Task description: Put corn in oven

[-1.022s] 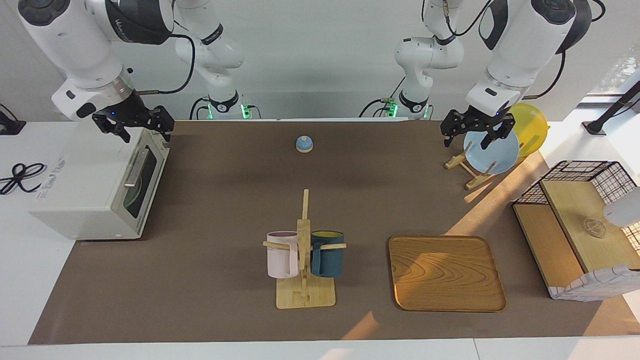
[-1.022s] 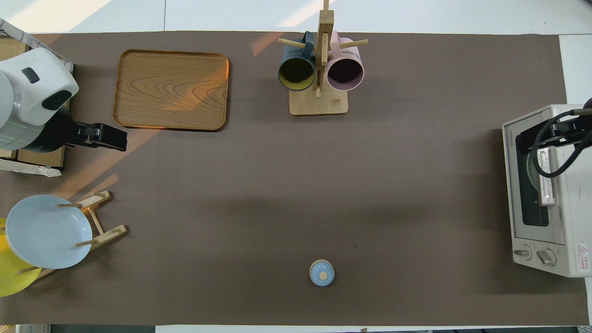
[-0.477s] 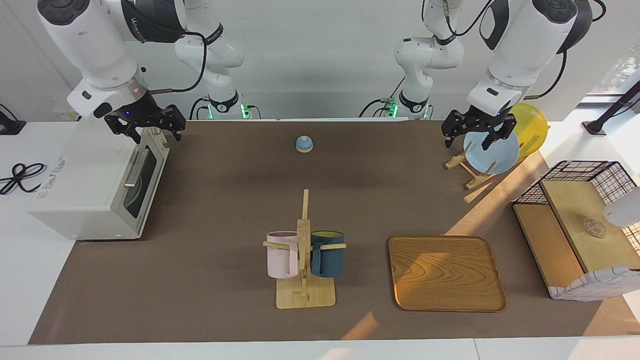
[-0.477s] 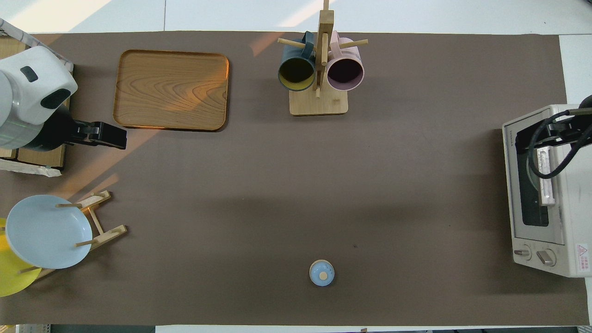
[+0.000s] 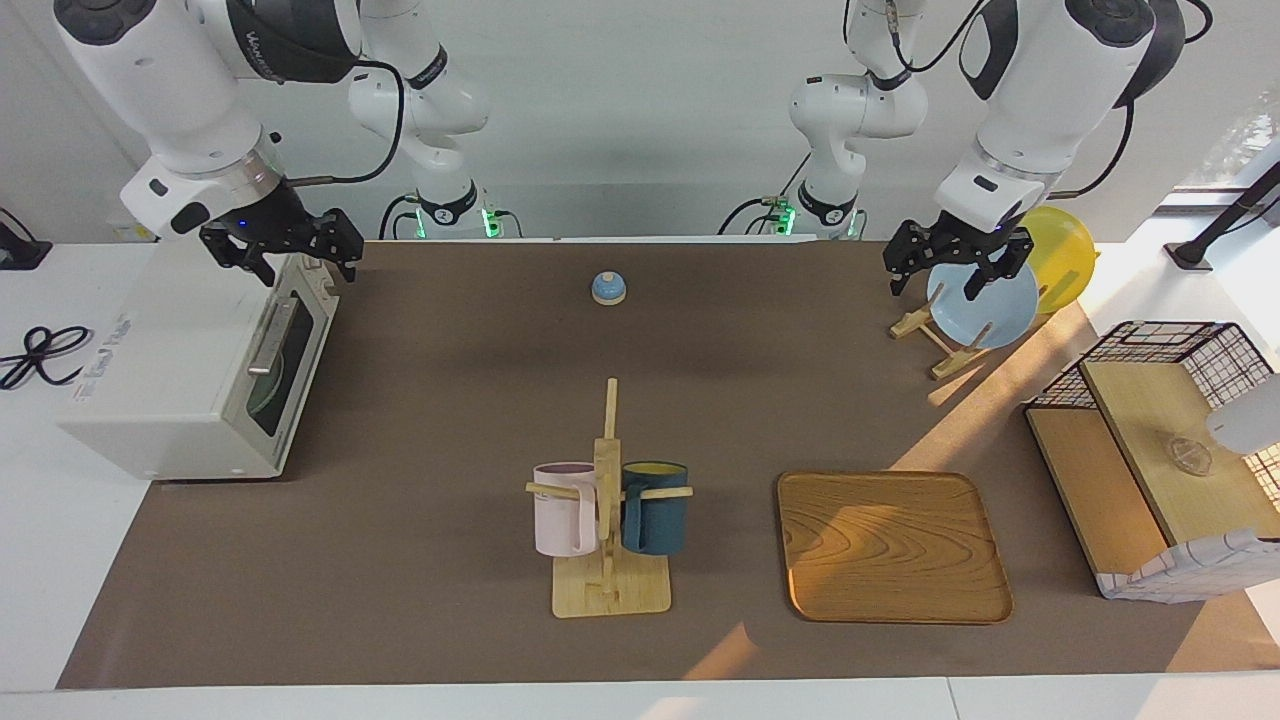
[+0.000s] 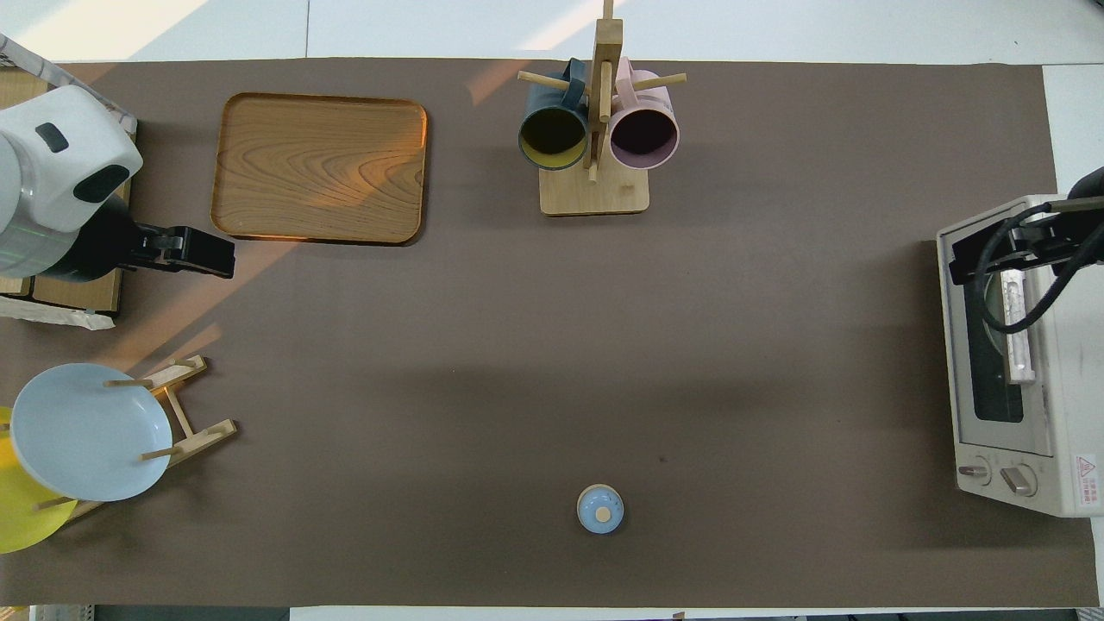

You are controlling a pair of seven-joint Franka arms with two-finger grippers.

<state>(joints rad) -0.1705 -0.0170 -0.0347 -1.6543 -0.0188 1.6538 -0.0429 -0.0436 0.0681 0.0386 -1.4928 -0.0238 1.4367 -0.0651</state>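
Note:
No corn shows in either view. The off-white oven (image 5: 180,370) (image 6: 1035,379) stands at the right arm's end of the table. Its glass door is shut, and a pale round dish shows dimly through the glass. My right gripper (image 5: 290,262) (image 6: 992,259) hangs open just over the top edge of the oven door, at the end farther from the robots, with nothing between its fingers. My left gripper (image 5: 932,280) (image 6: 198,256) waits open and empty above the table between the tray and the plate rack (image 5: 935,335) at the left arm's end.
The rack holds a light blue plate (image 5: 985,305) and a yellow plate (image 5: 1060,255). A mug tree (image 5: 608,500) with a pink and a dark blue mug, a wooden tray (image 5: 890,545), a small blue bell (image 5: 608,288) and a black wire basket (image 5: 1190,350) also stand here.
My right gripper has drifted a little over the oven's top front edge, toward the table's middle and slightly back. The left arm has not moved.

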